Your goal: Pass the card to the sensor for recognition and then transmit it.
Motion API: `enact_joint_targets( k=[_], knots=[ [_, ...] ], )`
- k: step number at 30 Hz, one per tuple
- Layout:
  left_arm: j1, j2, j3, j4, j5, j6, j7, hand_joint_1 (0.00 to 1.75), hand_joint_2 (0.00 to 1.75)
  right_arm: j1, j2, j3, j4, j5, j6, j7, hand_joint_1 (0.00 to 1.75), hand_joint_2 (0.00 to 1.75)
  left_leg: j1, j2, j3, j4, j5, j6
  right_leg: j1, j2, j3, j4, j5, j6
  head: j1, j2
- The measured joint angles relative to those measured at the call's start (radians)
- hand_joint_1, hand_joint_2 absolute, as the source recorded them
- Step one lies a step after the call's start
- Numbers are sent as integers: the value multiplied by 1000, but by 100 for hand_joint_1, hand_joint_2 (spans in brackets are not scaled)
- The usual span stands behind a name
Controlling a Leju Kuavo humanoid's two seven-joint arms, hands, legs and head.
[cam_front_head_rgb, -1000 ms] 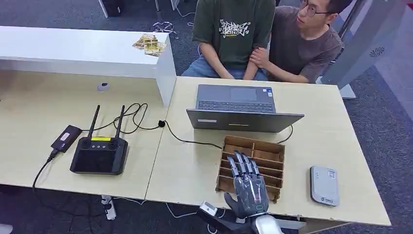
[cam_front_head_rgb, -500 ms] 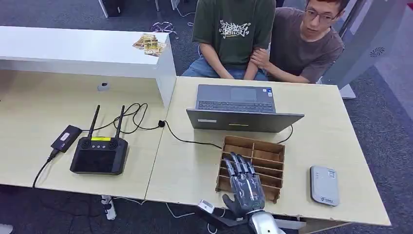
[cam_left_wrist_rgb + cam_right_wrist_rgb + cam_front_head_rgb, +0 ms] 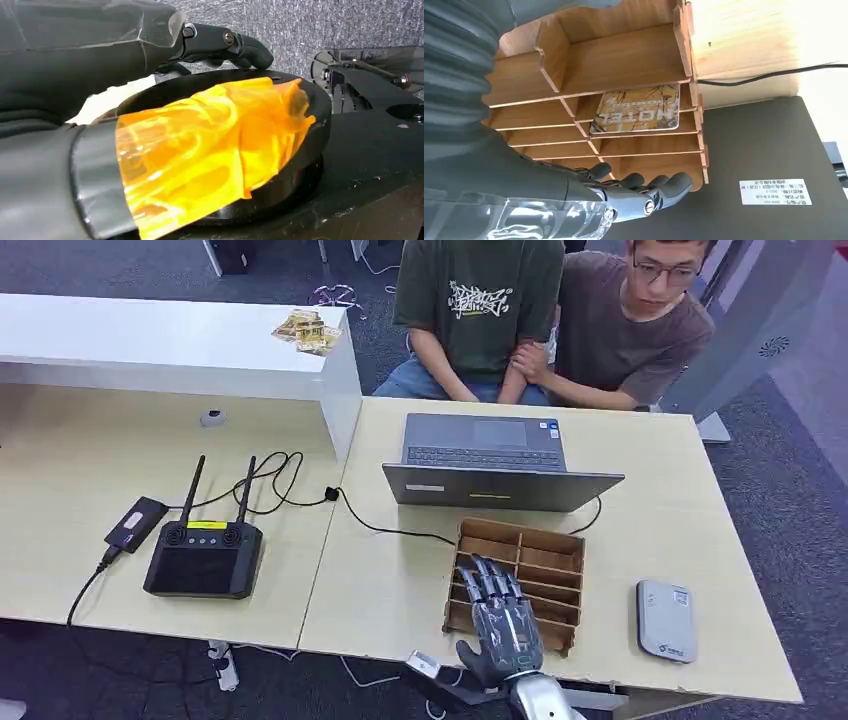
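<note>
Floor: grey-blue carpet (image 3: 790,440) runs all round the desks, with cables trailing under the near edge.
Left desk: pale wood (image 3: 70,480), carrying a small black box (image 3: 136,523) on a lead, then a black controller with two aerials (image 3: 205,556) and a looped black cable (image 3: 275,480).
White counter: a raised shelf (image 3: 150,340) behind the left desk, with gold packets (image 3: 308,330) near its right end.
Right desk: the same pale wood (image 3: 390,580), set against the left one; a grey laptop (image 3: 495,475) stands open facing away from the robot.
People: two sit close together behind the laptop (image 3: 480,310) (image 3: 625,340).
Rack: a wooden slotted rack (image 3: 520,580) sits in front of the laptop.
Card: a printed card (image 3: 636,111) lies flat in one slot of the rack, untouched.
Right hand: over the near part of the rack (image 3: 498,622), fingers stretched out and slightly apart, holding nothing.
Left hand: down by the robot's body (image 3: 220,42); I cannot tell how its fingers lie.
Sensor: a light grey pad (image 3: 666,620) lies right of the rack, apart from it.
</note>
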Motion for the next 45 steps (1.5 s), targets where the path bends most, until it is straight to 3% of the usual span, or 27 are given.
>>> enact_joint_targets(
  k=[26, 27, 28, 29, 45],
  knots=[
    [0, 0, 0, 0, 0, -1, 0, 0, 0, 6, -1, 1, -1, -9, -42, -14, 0, 175, 0, 0, 0, 0, 0, 0, 0, 0, 0, 0, 0, 0, 0, 0],
    [0, 0, 0, 0, 0, -1, 0, 0, 0, 6, -1, 1, -1, -9, -42, -14, 33, 175, 0, 0, 0, 0, 0, 0, 0, 0, 0, 0, 0, 0, 0, 0],
    [0, 0, 0, 0, 0, -1, 0, 0, 0, 6, -1, 1, -1, -9, -44, -15, 166, 175, 0, 0, 0, 0, 0, 0, 0, 0, 0, 0, 0, 0, 0, 0],
    [0, 0, 0, 0, 0, -1, 0, 0, 0, 7, -1, 1, -1, -8, -47, -16, 175, 175, 0, 0, 0, 0, 0, 0, 0, 0, 0, 0, 0, 0, 0, 0],
    [0, 0, 0, 0, 0, -1, 0, 0, 0, 15, -1, 0, -10, -21, -54, -26, 175, 175, 0, 0, 0, 0, 0, 0, 0, 0, 0, 0, 0, 0, 0, 0]
  ],
)
